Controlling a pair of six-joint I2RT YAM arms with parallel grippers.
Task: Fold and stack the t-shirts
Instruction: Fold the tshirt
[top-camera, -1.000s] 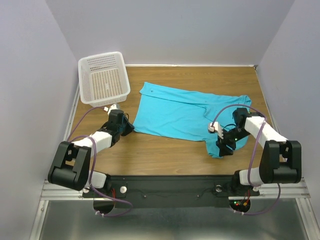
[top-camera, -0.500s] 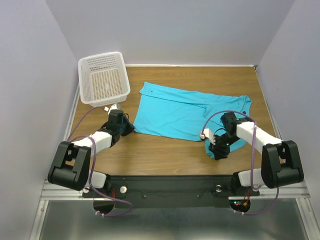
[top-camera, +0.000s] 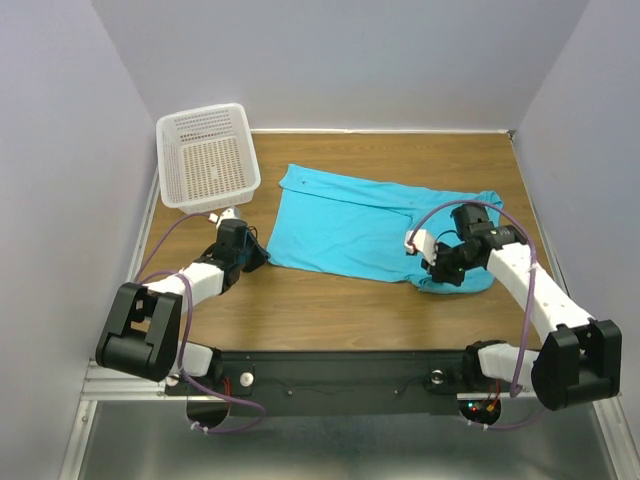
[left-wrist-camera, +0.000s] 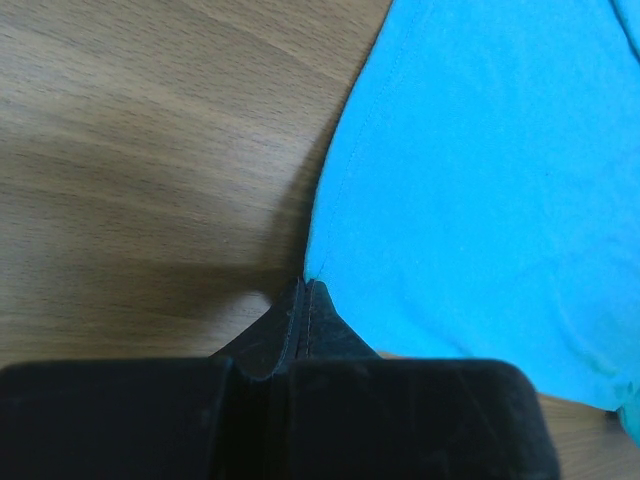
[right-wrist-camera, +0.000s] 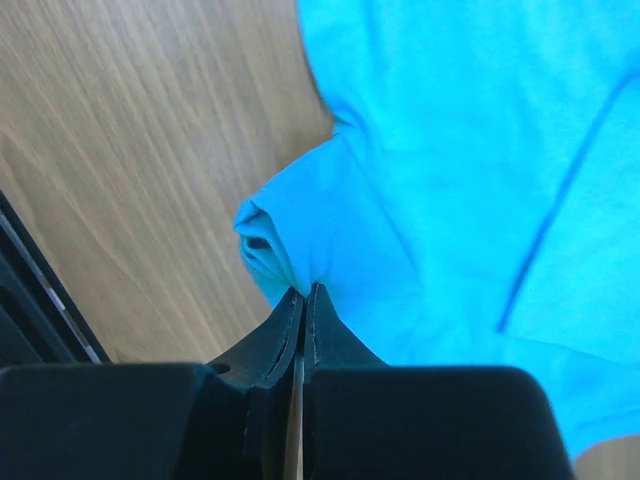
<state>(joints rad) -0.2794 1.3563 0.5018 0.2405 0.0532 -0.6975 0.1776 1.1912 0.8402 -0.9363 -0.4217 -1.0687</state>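
Progress: early. The t-shirt (top-camera: 370, 225) lies spread across the table (top-camera: 330, 300), from centre out toward 3 o'clock. It is mostly flat and no complete fold is made. The only turned cloth is a small bunched flap at the garment's 4 o'clock corner. Folding and stacking both remain to be done, and only this one garment is in view.

Left gripper (left-wrist-camera: 303, 300): jaws pressed together, apparently nipping the hem corner at the shirt's 8 o'clock edge, low against the wood.

Right gripper (right-wrist-camera: 303, 300): jaws pressed together, pinching a raised roll of cloth at the 4 o'clock corner. The fabric puckers upward into the tips.

Materials: the shirt is thin, soft turquoise knit with a stitched hem line and shallow creases. It drapes limply and is judged likely to sag when lifted. The table is smooth, wood-grained laminate. A white perforated plastic basket (top-camera: 208, 155), rectangular with rounded corners, sits at 10 o'clock, tilted, apart from the shirt.
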